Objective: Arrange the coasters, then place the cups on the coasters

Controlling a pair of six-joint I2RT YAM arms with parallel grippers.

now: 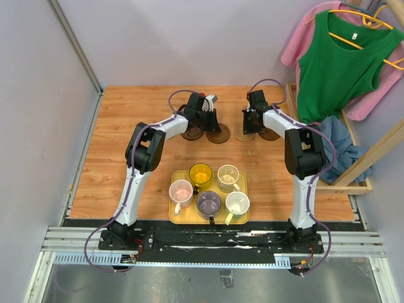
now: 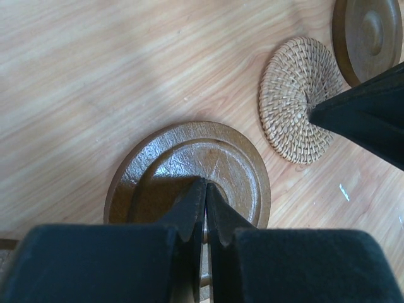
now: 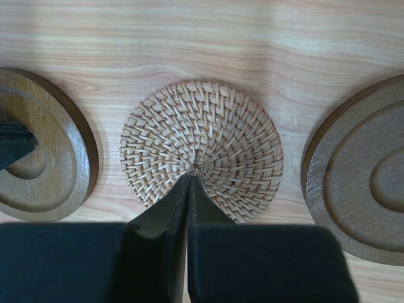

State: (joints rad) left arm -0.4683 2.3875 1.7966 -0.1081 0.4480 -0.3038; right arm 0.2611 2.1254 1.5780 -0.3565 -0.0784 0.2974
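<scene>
- Here, from above, both arms reach to the far part of the wooden table (image 1: 126, 126), where the coasters (image 1: 270, 134) lie side by side in a row.
- The left gripper (image 1: 210, 126) hangs over a dark coaster (image 1: 221, 134), and the right gripper (image 1: 252, 126) over the woven coaster (image 1: 243, 134) next to it. From this height I cannot tell how their fingers stand.
- Nearer the arm bases, a yellow tray (image 1: 183, 218) holds all five cups (image 1: 209, 202). Yellow and cream sit at the back, with pink, grey-purple and pale green-white in front. None of them is on a coaster.
- Off to the right, a green top (image 1: 334, 63) hangs over something pink.
- From the left wrist, the fingers are drawn together with only a thin slit between them and nothing held. Their tips are over the middle of the ringed dark coaster (image 2: 164, 158).
- The woven coaster (image 2: 290, 95) lies just beside it, not touching, and the other gripper's dark tip rests at its centre. Another brown disc (image 2: 369, 35) sits beyond, in the top corner.
- From the right wrist, the fingers are pressed together, empty, with their point at the centre of the woven coaster (image 3: 202, 139).
- A brown coaster lies on either side of it, each a little apart from the weave.
</scene>
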